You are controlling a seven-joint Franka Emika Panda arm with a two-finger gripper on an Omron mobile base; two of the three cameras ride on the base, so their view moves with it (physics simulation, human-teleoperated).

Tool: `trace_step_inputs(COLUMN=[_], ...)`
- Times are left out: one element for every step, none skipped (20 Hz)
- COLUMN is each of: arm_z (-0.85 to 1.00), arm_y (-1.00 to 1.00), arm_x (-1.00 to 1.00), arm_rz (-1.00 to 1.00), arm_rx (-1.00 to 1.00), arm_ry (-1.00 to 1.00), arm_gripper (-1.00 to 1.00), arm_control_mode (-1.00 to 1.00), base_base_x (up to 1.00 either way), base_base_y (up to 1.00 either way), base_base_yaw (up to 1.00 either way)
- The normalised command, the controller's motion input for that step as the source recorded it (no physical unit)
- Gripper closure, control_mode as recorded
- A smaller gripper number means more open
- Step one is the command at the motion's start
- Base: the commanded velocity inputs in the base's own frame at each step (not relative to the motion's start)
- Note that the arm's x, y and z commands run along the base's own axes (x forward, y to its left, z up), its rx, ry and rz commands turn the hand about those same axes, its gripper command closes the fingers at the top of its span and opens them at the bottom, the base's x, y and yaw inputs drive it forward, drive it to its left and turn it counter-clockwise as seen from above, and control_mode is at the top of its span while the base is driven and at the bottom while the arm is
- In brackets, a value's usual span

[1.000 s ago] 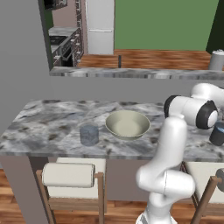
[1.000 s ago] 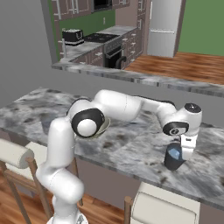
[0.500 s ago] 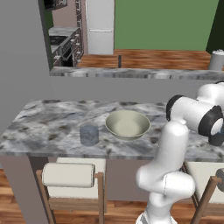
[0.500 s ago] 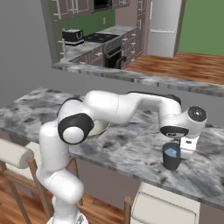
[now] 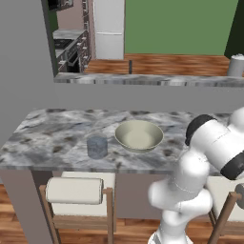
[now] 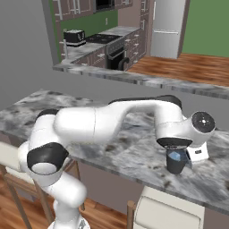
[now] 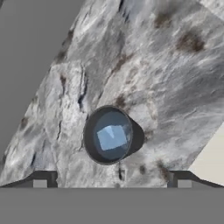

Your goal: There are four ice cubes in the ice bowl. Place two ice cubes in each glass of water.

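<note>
In the hand view my gripper (image 7: 111, 180) is open, with nothing between its fingertips (image 7: 42, 179). It hangs straight above a dark blue-grey glass of water (image 7: 109, 135), and one pale blue ice cube (image 7: 112, 137) lies inside that glass. In the right base view the same glass (image 6: 177, 162) stands near the counter's front edge, directly under my gripper (image 6: 178, 149). The second glass (image 5: 96, 147) stands left of the beige ice bowl (image 5: 139, 136) in the left base view. I cannot make out any cubes in the bowl at this size.
The grey marble counter (image 5: 52, 138) has a front edge close to both glasses. Cushioned stools (image 5: 75, 189) stand below it. A raised ledge (image 5: 143, 78) runs along the back, and a pale stool seat (image 7: 211, 161) shows past the counter edge.
The arm has swung further right, towards the edge of the left base view. The hand has settled slightly lower over the right-hand glass. The jaws stay open.
</note>
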Motion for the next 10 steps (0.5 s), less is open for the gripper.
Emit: trace_step_inputs(arm_z=[0.53, 0.48, 0.43, 0.38, 0.36, 0.32, 0.24, 0.19, 0.16, 0.14], arm_y=[1.00, 1.00, 1.00, 1.00, 1.00, 1.00, 1.00, 1.00, 1.00, 1.00], arm_x=[-0.61, -0.46, -0.38, -0.29, -0.19, -0.08, -0.03, 0.00, 0.00, 0.00], arm_rz=[0.52, 0.51, 0.50, 0.50, 0.47, 0.46, 0.44, 0.41, 0.41, 0.41], arm_rx=[-0.48, -0.47, -0.44, -0.42, -0.41, -0.38, -0.40, -0.40, -0.38, -0.38], arm_ry=[0.10, 0.08, 0.05, 0.03, 0.02, 0.00, 0.04, 0.07, 0.10, 0.09], arm_gripper=[-1.00, -1.00, -1.00, -1.00, -1.00, -1.00, -1.00, -1.00, -1.00, -1.00], arm_control_mode=[-1.00, -1.00, -1.00, -1.00, -1.00, -1.00, -1.00, -1.00, -1.00, -1.00], base_base_x=[0.00, 0.00, 0.00, 0.00, 0.00, 0.00, 0.00, 0.00, 0.00, 0.00], base_base_y=[0.00, 0.00, 0.00, 0.00, 0.00, 0.00, 0.00, 0.00, 0.00, 0.00], base_base_yaw=[0.00, 0.00, 0.00, 0.00, 0.00, 0.00, 0.00, 0.00, 0.00, 0.00])
